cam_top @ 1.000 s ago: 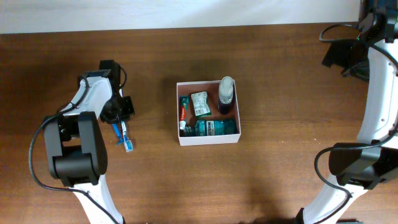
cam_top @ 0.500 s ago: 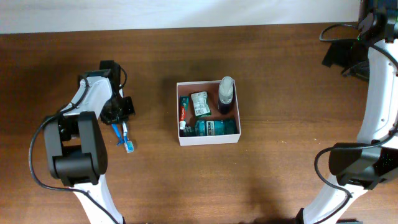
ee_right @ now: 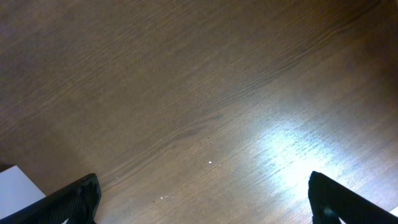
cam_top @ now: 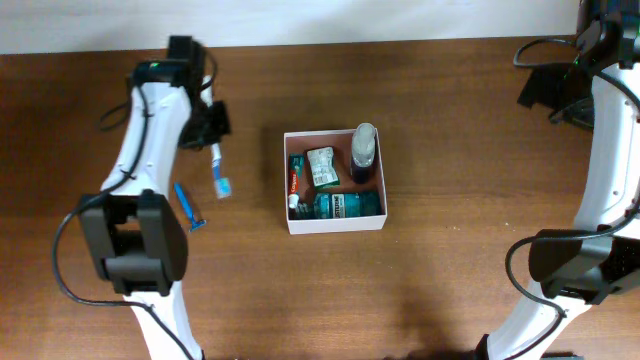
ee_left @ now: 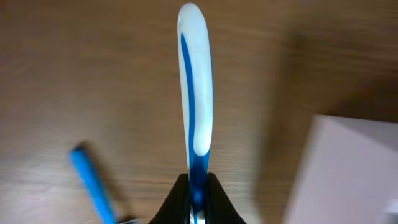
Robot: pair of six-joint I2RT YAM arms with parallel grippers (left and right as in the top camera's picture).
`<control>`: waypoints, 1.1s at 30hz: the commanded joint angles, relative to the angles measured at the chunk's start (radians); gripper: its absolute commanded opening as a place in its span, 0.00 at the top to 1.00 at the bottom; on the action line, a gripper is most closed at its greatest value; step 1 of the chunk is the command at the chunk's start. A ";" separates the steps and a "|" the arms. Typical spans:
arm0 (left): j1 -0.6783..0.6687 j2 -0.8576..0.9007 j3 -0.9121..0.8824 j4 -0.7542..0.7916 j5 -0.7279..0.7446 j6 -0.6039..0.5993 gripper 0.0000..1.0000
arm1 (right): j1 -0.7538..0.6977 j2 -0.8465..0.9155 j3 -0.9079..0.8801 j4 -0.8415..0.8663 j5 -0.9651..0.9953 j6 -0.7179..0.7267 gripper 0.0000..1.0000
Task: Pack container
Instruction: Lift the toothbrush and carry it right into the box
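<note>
The container (cam_top: 335, 226), a shallow white-walled box with a reddish inside, sits mid-table. It holds a dark bottle (cam_top: 364, 152), a teal bottle (cam_top: 345, 206), a red tube (cam_top: 295, 178) and a green-and-white packet (cam_top: 321, 165). Left of it, my left gripper (cam_top: 212, 143) is shut on the handle of a white-and-blue toothbrush (cam_top: 218, 170). In the left wrist view the toothbrush (ee_left: 194, 93) points away from the left gripper (ee_left: 198, 190), with the container's white corner (ee_left: 354, 168) at the right. My right gripper (ee_right: 205, 205) hangs open over bare wood at the far right.
A thin blue stick-like item (cam_top: 187, 206) lies on the wood left of the container, and in the left wrist view this blue item (ee_left: 90, 180) shows blurred at the lower left. The right arm (cam_top: 610, 150) runs along the table's right edge. A pale wall (cam_top: 300, 20) borders the far side.
My left gripper has risen and moved toward the far side and slightly right, carrying the toothbrush. The blue item stays on the table where both lay. The right arm has not moved.
</note>
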 commanded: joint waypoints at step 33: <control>-0.364 0.084 0.077 -0.008 0.127 -0.063 0.99 | -0.003 -0.028 0.017 0.000 0.016 0.001 0.02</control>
